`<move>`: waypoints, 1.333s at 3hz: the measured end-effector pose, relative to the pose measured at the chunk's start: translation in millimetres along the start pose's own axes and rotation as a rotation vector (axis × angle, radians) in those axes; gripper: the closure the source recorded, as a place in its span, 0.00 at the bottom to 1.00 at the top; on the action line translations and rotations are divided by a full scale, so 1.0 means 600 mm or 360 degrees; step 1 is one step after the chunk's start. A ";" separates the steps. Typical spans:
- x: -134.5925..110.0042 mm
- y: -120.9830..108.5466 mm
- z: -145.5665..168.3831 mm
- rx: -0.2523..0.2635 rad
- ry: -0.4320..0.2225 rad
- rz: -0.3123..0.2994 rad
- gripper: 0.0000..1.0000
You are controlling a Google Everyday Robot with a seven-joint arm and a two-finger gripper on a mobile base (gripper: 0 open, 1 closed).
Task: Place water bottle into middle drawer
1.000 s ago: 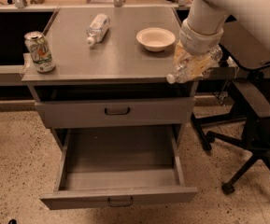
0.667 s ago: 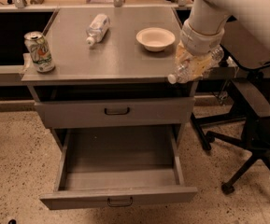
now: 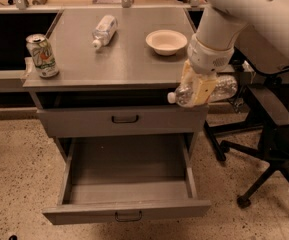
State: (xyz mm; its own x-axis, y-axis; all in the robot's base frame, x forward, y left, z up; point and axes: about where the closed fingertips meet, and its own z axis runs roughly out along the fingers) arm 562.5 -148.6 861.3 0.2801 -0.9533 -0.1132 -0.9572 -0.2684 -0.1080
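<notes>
My gripper (image 3: 199, 90) hangs just off the cabinet's right front corner, just above the height of the cabinet top. It is shut on the water bottle (image 3: 223, 88), a clear bottle held lying sideways with its white cap pointing left. The middle drawer (image 3: 127, 210), the lowest grey one, is pulled wide open below and left of the gripper, and its tray shows nothing inside. The yellowish fingers (image 3: 204, 89) cover the bottle's middle.
On the grey cabinet top (image 3: 129, 59) lie a stubbier clear bottle (image 3: 104, 30), a soda can (image 3: 42, 56) at the front left and a white bowl (image 3: 166, 41). The taller upper drawer (image 3: 124, 120) is closed. A black office chair (image 3: 264, 134) stands right of the cabinet.
My gripper has moved the water bottle slightly down and to the left, lower against the cabinet's right front corner. Nothing else has moved.
</notes>
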 end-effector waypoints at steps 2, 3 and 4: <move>-0.009 0.043 0.075 0.0001 -0.0567 0.0145 1.00; -0.021 0.021 0.108 0.0040 -0.0686 0.0117 1.00; -0.050 0.019 0.220 0.0140 -0.1184 0.0123 1.00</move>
State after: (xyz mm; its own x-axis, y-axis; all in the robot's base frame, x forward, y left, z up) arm 552.8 -105.0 733.3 0.2173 -0.6152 -0.7578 -0.9756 -0.1626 -0.1478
